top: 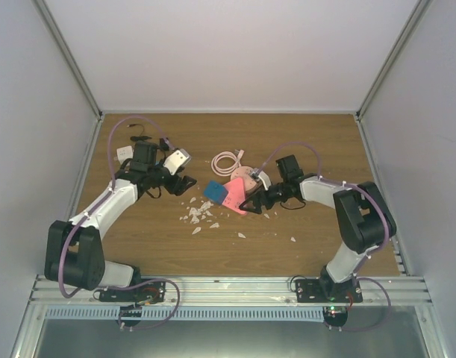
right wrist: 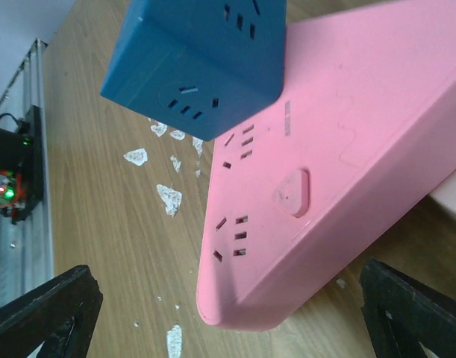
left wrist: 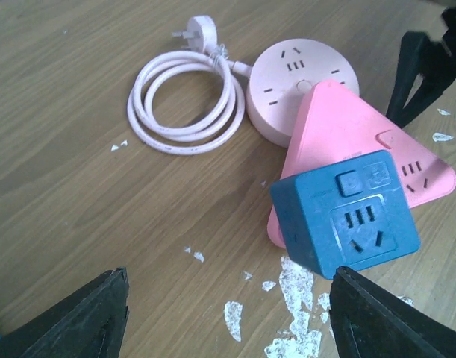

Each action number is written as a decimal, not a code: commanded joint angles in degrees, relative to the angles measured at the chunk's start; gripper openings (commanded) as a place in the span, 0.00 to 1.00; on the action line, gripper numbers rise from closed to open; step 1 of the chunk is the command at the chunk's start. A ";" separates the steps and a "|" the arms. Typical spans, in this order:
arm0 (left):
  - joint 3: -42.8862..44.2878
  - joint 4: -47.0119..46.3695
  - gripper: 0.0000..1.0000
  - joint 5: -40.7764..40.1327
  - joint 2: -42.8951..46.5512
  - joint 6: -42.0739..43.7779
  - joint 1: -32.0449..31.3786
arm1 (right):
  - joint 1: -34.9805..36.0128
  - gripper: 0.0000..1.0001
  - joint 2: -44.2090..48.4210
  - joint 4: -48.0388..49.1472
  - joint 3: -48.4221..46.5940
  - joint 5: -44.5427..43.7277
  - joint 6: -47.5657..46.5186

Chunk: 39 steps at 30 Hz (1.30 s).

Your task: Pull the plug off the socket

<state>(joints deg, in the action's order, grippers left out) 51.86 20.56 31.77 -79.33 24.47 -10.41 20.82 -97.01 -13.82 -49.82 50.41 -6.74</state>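
Note:
The socket [top: 237, 197] is a flat salmon-pink triangle lying on the wooden table. The plug, a blue cube [top: 216, 192] with outlet slots, sits on its left corner. In the left wrist view the cube [left wrist: 345, 215] covers the triangle's near corner [left wrist: 328, 127]. My left gripper [left wrist: 228, 313] is open and empty, a short way left of the cube. My right gripper [right wrist: 228, 321] is open, with the socket's corner [right wrist: 317, 171] between its wide-apart fingers; the cube [right wrist: 201, 52] lies beyond. I see no contact.
A round pale pink outlet disc [left wrist: 298, 71] with a coiled white cable and plug [left wrist: 186, 104] lies just behind the socket. White flakes [top: 198, 215] are scattered in front. A small white item [top: 124, 153] sits at the far left. Walls enclose the table.

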 commanded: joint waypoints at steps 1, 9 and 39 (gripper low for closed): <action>-1.15 -4.18 0.74 -3.30 2.87 1.12 -3.30 | -0.72 0.95 -3.46 2.06 0.32 5.89 4.07; -2.17 -4.53 0.76 -6.40 3.15 0.60 -9.46 | -1.17 0.87 -6.87 6.75 0.69 10.01 10.41; 4.24 -3.82 0.83 -20.82 -8.90 -14.14 -23.14 | -1.57 0.60 -16.23 20.08 1.35 12.32 22.03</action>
<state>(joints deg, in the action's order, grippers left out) 54.22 18.94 14.66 -86.91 12.08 -31.57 19.81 -111.53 4.38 -49.47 62.63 14.44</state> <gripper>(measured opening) 0.842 0.627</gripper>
